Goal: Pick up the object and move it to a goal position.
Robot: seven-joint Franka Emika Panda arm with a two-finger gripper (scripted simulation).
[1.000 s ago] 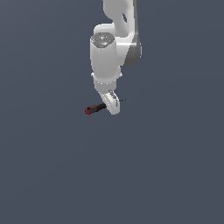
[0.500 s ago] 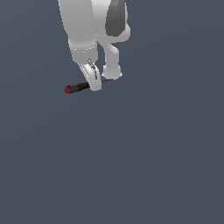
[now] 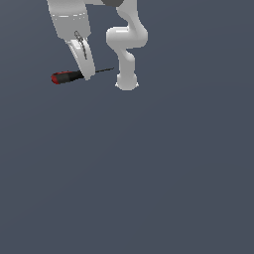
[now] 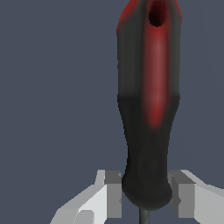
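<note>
Gripping screwdriver (image 3: 69,76) near handle's shaft end, gripper (image 3: 86,74) clamped; tool horizontal, likely for carrying to goal.

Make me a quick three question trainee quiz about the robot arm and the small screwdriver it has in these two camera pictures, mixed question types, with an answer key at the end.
1. True or false: the gripper is shut on the small black-handled screwdriver with a red butt end.
2. In the exterior view, the screwdriver's thin dark metal shaft points toward: A) that view's left, B) that view's right, C) straight down.
3. Fill in: in the wrist view, the gripper's fingers clamp the handle near its ____ end.

Key:
1. True; the screwdriver hangs level, pinched between the fingers.
2. B; the red butt faces the exterior view's left.
3. Shaft; the red butt end sits far from the fingers.
</note>
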